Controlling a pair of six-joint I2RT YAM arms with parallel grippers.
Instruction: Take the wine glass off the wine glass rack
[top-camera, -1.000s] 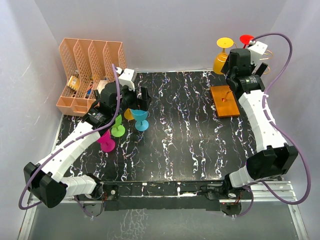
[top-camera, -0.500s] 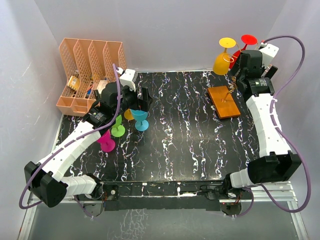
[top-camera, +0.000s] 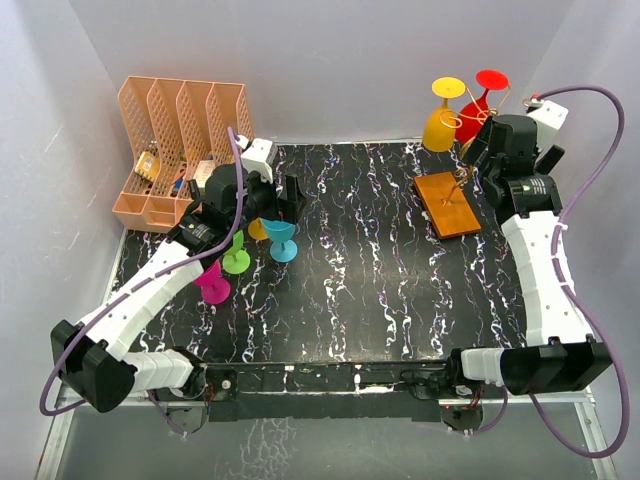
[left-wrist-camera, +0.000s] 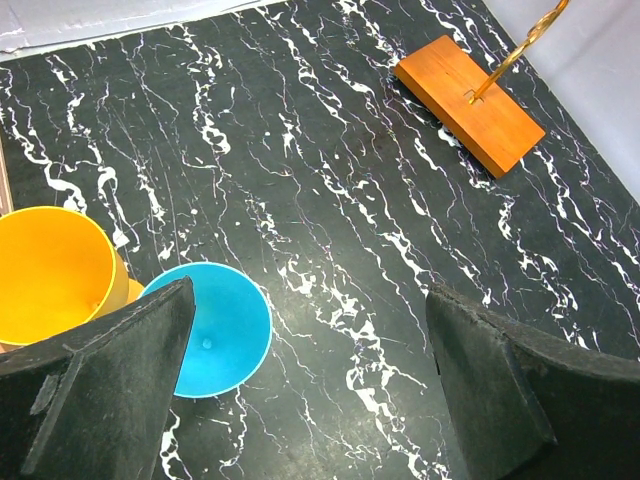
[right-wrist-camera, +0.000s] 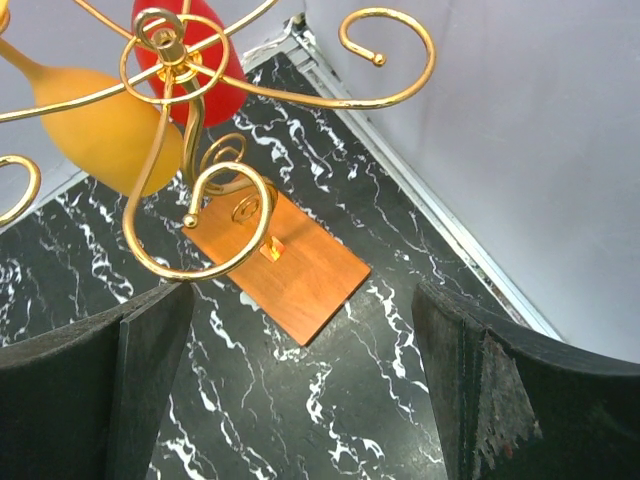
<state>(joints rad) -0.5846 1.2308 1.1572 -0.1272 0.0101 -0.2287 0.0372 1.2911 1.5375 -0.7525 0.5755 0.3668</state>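
Note:
The gold wire wine glass rack (top-camera: 463, 175) stands on its orange-brown base (top-camera: 449, 204) at the back right. A yellow wine glass (top-camera: 441, 125) and a red wine glass (top-camera: 478, 104) hang upside down from its curled arms. In the right wrist view the rack's arms (right-wrist-camera: 190, 120) fill the upper left, with the yellow glass (right-wrist-camera: 105, 135) and the red glass (right-wrist-camera: 215, 90) below them. My right gripper (top-camera: 487, 140) is open and empty, high beside the rack's right side. My left gripper (top-camera: 285, 200) is open and empty above the blue glass (left-wrist-camera: 220, 330).
A blue glass (top-camera: 283, 240), an orange glass (top-camera: 258, 228), a green glass (top-camera: 236, 258) and a magenta glass (top-camera: 212, 284) stand on the black marbled table at the left. A peach file organizer (top-camera: 175, 150) stands at the back left. Grey walls close in near the rack.
My right arm has moved slightly to the right and toward the front, beside the rack's right side. The left arm has barely moved.

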